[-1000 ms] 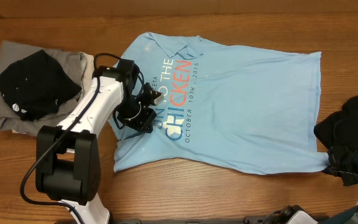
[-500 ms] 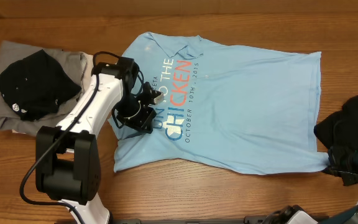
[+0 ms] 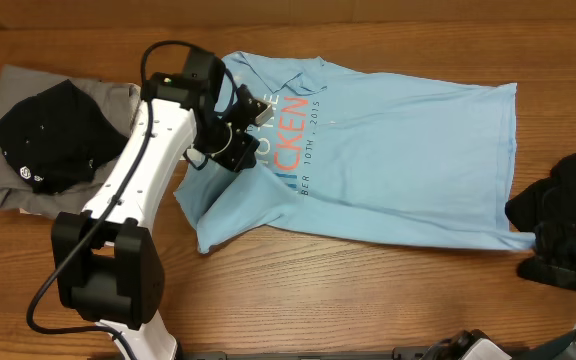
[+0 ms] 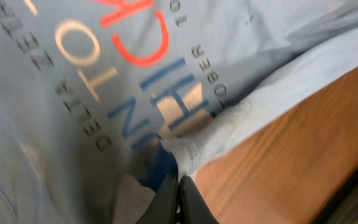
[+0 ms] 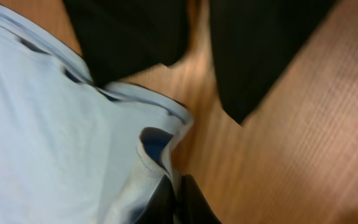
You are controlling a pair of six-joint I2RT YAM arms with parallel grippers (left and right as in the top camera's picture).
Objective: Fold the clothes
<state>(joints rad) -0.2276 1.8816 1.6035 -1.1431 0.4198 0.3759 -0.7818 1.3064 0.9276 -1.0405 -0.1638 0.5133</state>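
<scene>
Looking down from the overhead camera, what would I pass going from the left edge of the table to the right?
grey pile with a black garment on top → light-blue T-shirt, spread out → black heap at the right edge.

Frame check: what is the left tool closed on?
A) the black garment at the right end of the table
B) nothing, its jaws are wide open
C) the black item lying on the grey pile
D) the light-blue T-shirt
D: in the left wrist view the left tool is shut on a pinched fold of the light-blue T-shirt, right beside the printed letters.
</scene>
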